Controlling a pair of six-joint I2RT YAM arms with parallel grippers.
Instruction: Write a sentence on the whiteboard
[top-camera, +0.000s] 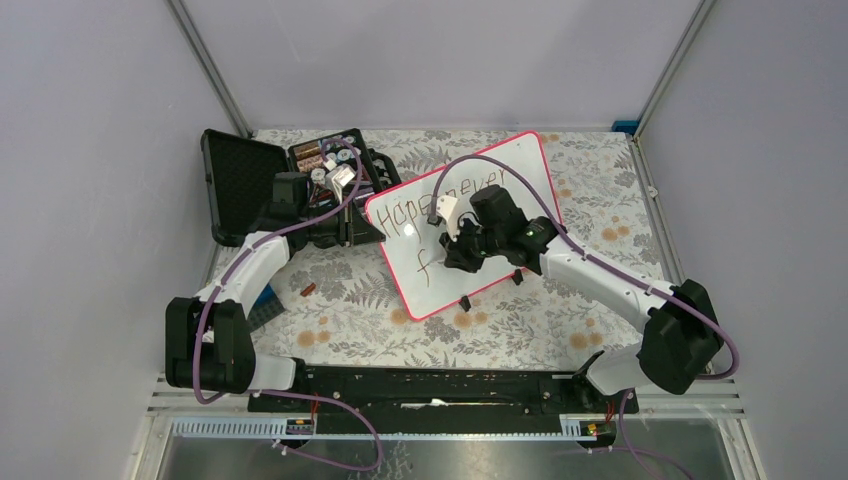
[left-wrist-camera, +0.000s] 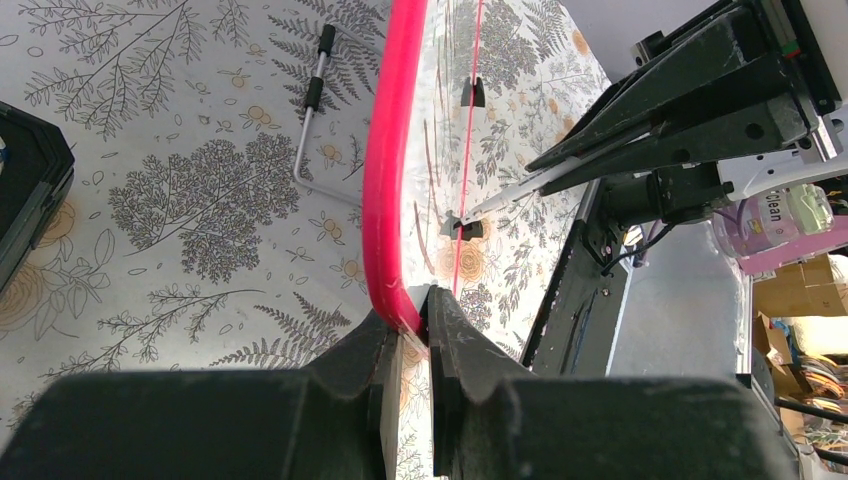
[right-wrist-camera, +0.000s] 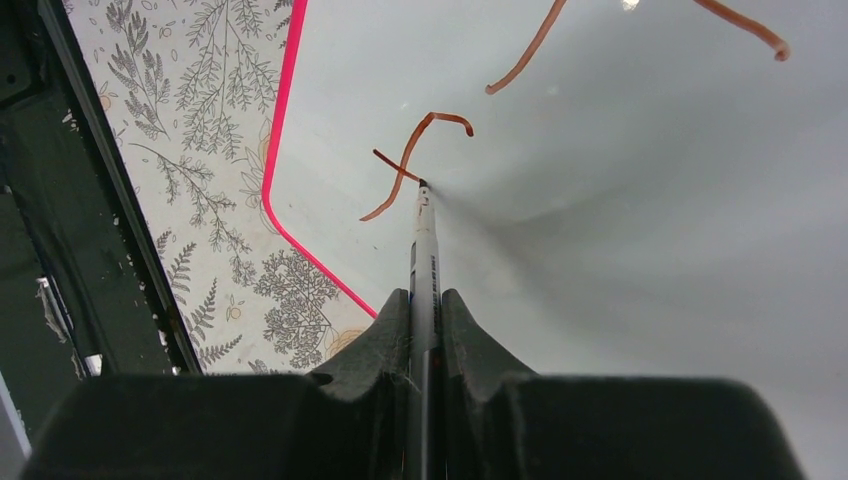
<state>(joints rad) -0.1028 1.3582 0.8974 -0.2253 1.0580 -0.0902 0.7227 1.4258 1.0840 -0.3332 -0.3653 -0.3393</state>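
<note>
The whiteboard (top-camera: 535, 175) lies tilted on the flowered table, white with a pink-red rim. My left gripper (top-camera: 372, 232) is shut on its left rim (left-wrist-camera: 385, 200). My right gripper (top-camera: 447, 244) is shut on a thin marker (right-wrist-camera: 424, 250), whose tip touches the board (right-wrist-camera: 650, 200) at a brownish "f" (right-wrist-camera: 415, 160). The sentence (top-camera: 425, 205) reads "Hope never" on the upper line, partly hidden by my right arm, with an "f" (top-camera: 424, 268) below it. Two black clips (top-camera: 466, 301) sit on the board's near edge.
An open black plastic case (top-camera: 250, 180) with small parts stands at the back left, behind my left arm. A small brown object (top-camera: 308, 290) lies on the table left of the board. A bent metal stand reaches out from behind the board.
</note>
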